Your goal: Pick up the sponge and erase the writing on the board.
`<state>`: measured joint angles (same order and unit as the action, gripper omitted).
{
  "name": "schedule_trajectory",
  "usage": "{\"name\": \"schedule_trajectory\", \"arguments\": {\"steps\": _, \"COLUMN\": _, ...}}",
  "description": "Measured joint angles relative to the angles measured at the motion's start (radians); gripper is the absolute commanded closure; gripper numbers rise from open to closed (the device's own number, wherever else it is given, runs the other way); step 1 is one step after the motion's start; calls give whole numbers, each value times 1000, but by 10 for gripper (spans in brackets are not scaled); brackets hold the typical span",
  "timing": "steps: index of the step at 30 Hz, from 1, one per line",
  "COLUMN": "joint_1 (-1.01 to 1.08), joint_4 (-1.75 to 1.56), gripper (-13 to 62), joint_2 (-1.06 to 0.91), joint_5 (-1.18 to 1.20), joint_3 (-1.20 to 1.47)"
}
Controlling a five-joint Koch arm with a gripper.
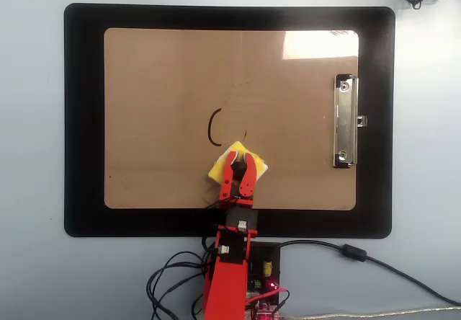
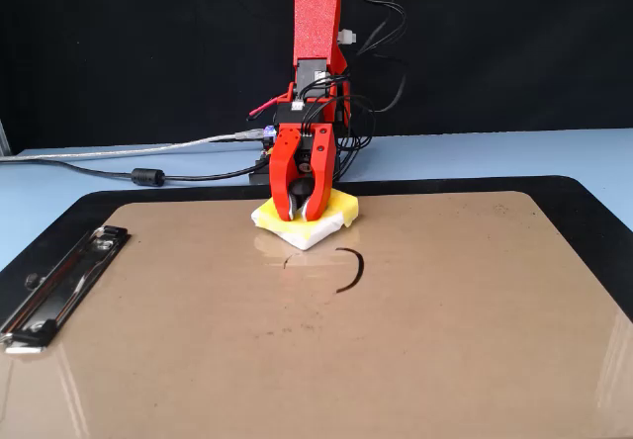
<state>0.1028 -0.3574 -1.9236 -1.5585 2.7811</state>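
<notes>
A yellow and white sponge (image 1: 254, 160) lies flat on the brown clipboard (image 1: 158, 104), also seen in the fixed view (image 2: 336, 209). My red gripper (image 1: 238, 159) is shut on the sponge and presses it on the board; in the fixed view its tips (image 2: 300, 214) clamp the sponge's front part. A black curved pen mark (image 1: 212, 129) remains on the board just beyond the sponge; in the fixed view the mark (image 2: 352, 269) lies in front of the sponge. A faint short mark (image 2: 285, 262) lies beside it.
The clipboard rests on a black mat (image 1: 83, 118) on a light blue table. Its metal clip (image 1: 345, 122) sits at the right in the overhead view and at the left in the fixed view (image 2: 59, 281). Cables (image 2: 148, 167) run behind the arm's base.
</notes>
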Motion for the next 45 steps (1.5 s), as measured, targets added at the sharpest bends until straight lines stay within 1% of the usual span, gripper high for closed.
{"name": "schedule_trajectory", "arguments": {"steps": 6, "joint_1": 98, "joint_4": -28, "gripper": 574, "joint_2": 359, "joint_5": -3, "joint_3": -327}}
{"name": "schedule_trajectory", "arguments": {"steps": 7, "joint_1": 100, "joint_4": -40, "gripper": 574, "joint_2": 365, "joint_5": -3, "joint_3": -324}}
{"name": "schedule_trajectory", "arguments": {"steps": 10, "joint_1": 98, "joint_4": -64, "gripper": 574, "joint_2": 287, "joint_5": -5, "joint_3": -224}}
{"name": "schedule_trajectory", "arguments": {"steps": 11, "joint_1": 100, "joint_4": -61, "gripper": 574, "joint_2": 230, "joint_5": -5, "joint_3": -158}}
{"name": "schedule_trajectory", "arguments": {"steps": 12, "joint_1": 101, "joint_4": -58, "gripper": 574, "joint_2": 130, "joint_5": -5, "joint_3": -49}}
{"name": "schedule_trajectory", "arguments": {"steps": 15, "joint_1": 98, "joint_4": -41, "gripper": 574, "joint_2": -54, "joint_5": -6, "joint_3": 78}}
{"name": "schedule_trajectory", "arguments": {"steps": 17, "joint_1": 84, "joint_4": -34, "gripper": 574, "joint_2": -126, "joint_5": 2, "joint_3": 120}}
{"name": "schedule_trajectory", "arguments": {"steps": 18, "joint_1": 75, "joint_4": -32, "gripper": 574, "joint_2": -123, "joint_5": 0, "joint_3": 110}}
{"name": "schedule_trajectory", "arguments": {"steps": 20, "joint_1": 43, "joint_4": -29, "gripper": 574, "joint_2": -57, "joint_5": 0, "joint_3": 48}}
{"name": "schedule_trajectory", "arguments": {"steps": 22, "joint_1": -15, "joint_4": -29, "gripper": 574, "joint_2": 81, "joint_5": 0, "joint_3": -91}}
{"name": "schedule_trajectory", "arguments": {"steps": 23, "joint_1": -51, "joint_4": -31, "gripper": 574, "joint_2": 189, "joint_5": 0, "joint_3": -195}}
{"name": "schedule_trajectory", "arguments": {"steps": 24, "joint_1": -67, "joint_4": -32, "gripper": 574, "joint_2": 252, "joint_5": 0, "joint_3": -238}}
{"name": "schedule_trajectory", "arguments": {"steps": 27, "joint_1": -98, "joint_4": -41, "gripper": 574, "joint_2": 367, "joint_5": -5, "joint_3": -345}}
{"name": "schedule_trajectory", "arguments": {"steps": 30, "joint_1": -127, "joint_4": -55, "gripper": 574, "joint_2": 351, "joint_5": -5, "joint_3": -331}}
{"name": "schedule_trajectory", "arguments": {"steps": 31, "joint_1": -130, "joint_4": -55, "gripper": 574, "joint_2": 316, "joint_5": -5, "joint_3": -270}}
{"name": "schedule_trajectory", "arguments": {"steps": 33, "joint_1": -149, "joint_4": -61, "gripper": 574, "joint_2": 196, "joint_5": -6, "joint_3": -124}}
{"name": "schedule_trajectory", "arguments": {"steps": 34, "joint_1": -161, "joint_4": -49, "gripper": 574, "joint_2": 95, "joint_5": -5, "joint_3": -51}}
{"name": "schedule_trajectory", "arguments": {"steps": 37, "joint_1": -184, "joint_4": -20, "gripper": 574, "joint_2": -78, "joint_5": 3, "joint_3": 63}}
{"name": "schedule_trajectory", "arguments": {"steps": 39, "joint_1": -212, "joint_4": 9, "gripper": 574, "joint_2": -126, "joint_5": 2, "joint_3": 75}}
{"name": "schedule_trajectory", "arguments": {"steps": 42, "joint_1": -247, "joint_4": 12, "gripper": 574, "joint_2": -63, "joint_5": 2, "joint_3": 38}}
{"name": "schedule_trajectory", "arguments": {"steps": 45, "joint_1": -259, "joint_4": 11, "gripper": 574, "joint_2": 167, "joint_5": 2, "joint_3": -192}}
